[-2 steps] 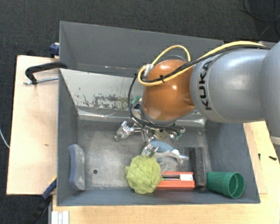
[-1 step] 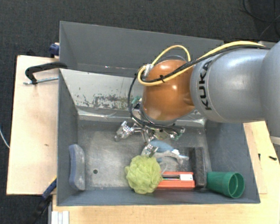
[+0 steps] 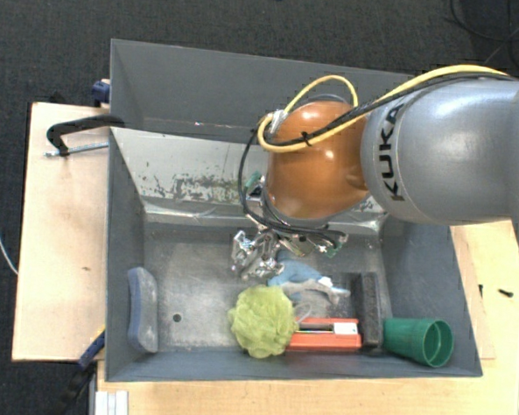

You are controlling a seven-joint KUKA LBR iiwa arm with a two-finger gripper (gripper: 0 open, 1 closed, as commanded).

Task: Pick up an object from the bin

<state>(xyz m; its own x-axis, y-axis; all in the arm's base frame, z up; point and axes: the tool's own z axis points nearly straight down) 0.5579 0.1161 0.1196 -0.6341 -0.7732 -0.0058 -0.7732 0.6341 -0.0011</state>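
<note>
Bin (image 3: 122,238): oblong pad (image 3: 142,307) at L wall, apart | fluffy ball (image 3: 263,322) ctr-front, touching flat case (image 3: 326,338) on its R | cloth (image 3: 309,281) just behind both | block (image 3: 369,307) R of cloth | cup (image 3: 420,341) front-R corner | gripper (image 3: 258,262) just behind ball

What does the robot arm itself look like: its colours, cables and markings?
The arm is a thick, rounded silver-grey link with black KUKA lettering. Its wrist wears a glossy orange dome cover, with a yellow cable looping over it and thin black cables beside. Under it is a small shiny metal gripper.
</note>
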